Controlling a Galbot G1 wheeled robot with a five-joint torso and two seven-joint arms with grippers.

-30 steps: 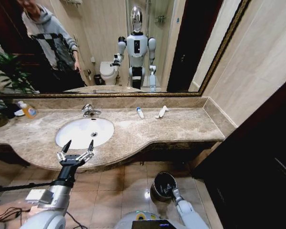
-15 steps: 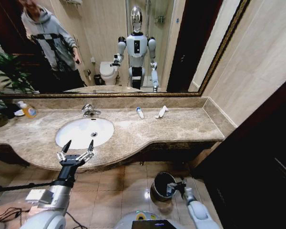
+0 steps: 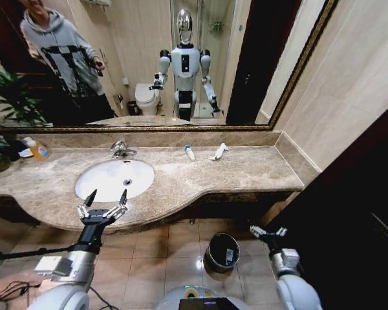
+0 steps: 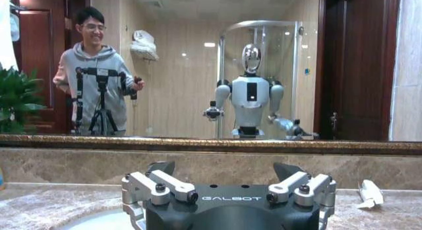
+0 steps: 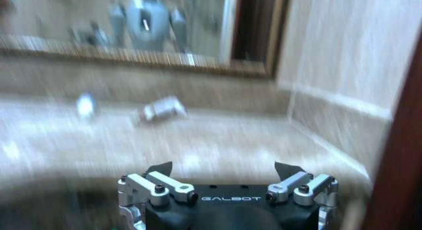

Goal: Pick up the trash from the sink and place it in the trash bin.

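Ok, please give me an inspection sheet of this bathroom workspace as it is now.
Surface: brown marble countertop, dry-looking.
Job's things: sink holds no trash; two white tubes lie by the mirror; trash bin on the floor has a piece inside.
Clutter: yellow-labelled bottle, plant.
Hands: left hand open before the sink; right hand open beside the bin.
Cables: some on the floor.
Surroundings: mirror, tiled wall.

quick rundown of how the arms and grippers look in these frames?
Light grey, rounded arm shells. Left gripper is black-bodied on a black wrist, with silver linkage brackets and dark pointed fingertips. Right gripper shows the same silver brackets. White "GALBOT" lettering marks both gripper bodies. A cable trails on the floor beside the left arm.
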